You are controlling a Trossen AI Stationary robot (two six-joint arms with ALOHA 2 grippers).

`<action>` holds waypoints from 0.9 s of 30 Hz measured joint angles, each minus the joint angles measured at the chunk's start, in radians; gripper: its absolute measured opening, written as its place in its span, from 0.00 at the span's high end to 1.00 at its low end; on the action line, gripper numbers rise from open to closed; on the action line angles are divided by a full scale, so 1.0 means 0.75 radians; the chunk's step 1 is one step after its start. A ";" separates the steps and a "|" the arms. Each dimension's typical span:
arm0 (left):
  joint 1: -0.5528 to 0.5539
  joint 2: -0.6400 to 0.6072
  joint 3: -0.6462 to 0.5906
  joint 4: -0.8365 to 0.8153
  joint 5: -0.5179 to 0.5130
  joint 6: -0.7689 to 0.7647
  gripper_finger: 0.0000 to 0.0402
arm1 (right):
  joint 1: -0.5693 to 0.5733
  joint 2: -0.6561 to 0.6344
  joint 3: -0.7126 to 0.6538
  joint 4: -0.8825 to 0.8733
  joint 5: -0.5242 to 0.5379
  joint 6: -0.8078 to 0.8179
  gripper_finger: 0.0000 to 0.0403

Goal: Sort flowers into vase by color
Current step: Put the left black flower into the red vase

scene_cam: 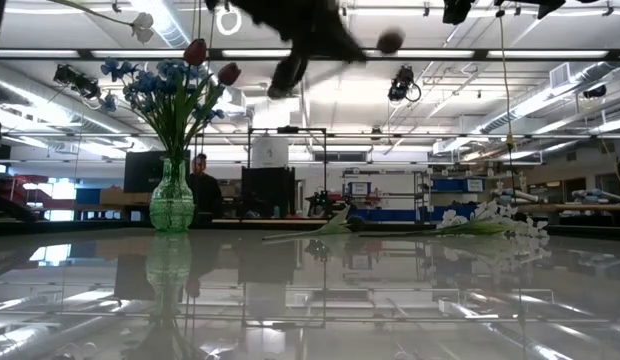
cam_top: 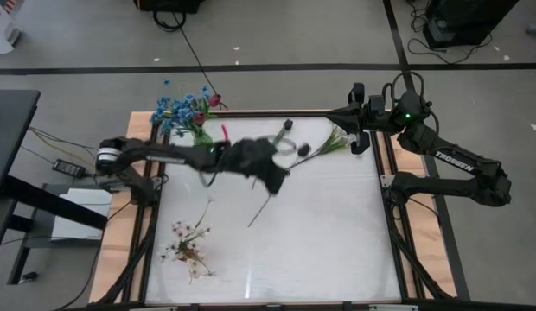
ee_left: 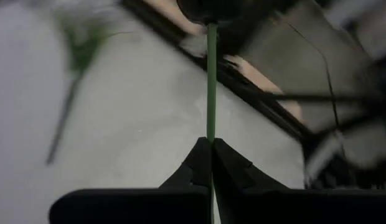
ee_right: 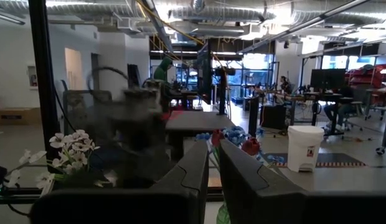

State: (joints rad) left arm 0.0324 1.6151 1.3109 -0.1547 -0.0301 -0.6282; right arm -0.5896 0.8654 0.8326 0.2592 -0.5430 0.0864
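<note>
Now carrying: left pincer (ee_left: 211,142) pinched on thin green stem of dark-budded flower (ee_left: 211,74), aloft mid-tabletop (cam_top: 337,242). Best kept clamped, swung slowly toward green glass vase (scene_cam: 171,200), stem downward.

Two dark arms: the right arm (cam_top: 458,164), at the frame's right, is matte black with white TROSSEN lettering, a small green light near its wrist and looping black cables; the left arm (cam_top: 156,155), centre-left, shows a white-and-silver band.
</note>
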 joint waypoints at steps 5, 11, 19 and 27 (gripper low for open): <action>-0.211 -0.100 0.000 -0.047 -0.030 0.290 0.98 | 0.000 0.000 0.000 0.000 0.000 0.000 0.88; -0.352 -0.247 0.000 -0.037 -0.199 0.425 0.98 | 0.000 0.000 0.000 0.001 0.000 0.000 0.88; -0.447 -0.469 0.001 -0.047 -0.278 0.672 0.97 | 0.000 0.000 0.000 0.000 0.000 0.000 0.88; -0.566 -0.775 0.001 -0.264 -0.353 0.882 0.97 | 0.000 0.000 0.000 0.001 0.000 0.000 0.88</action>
State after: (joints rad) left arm -0.3920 1.0338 1.3117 -0.3531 -0.2948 0.0332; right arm -0.5896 0.8654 0.8326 0.2596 -0.5430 0.0866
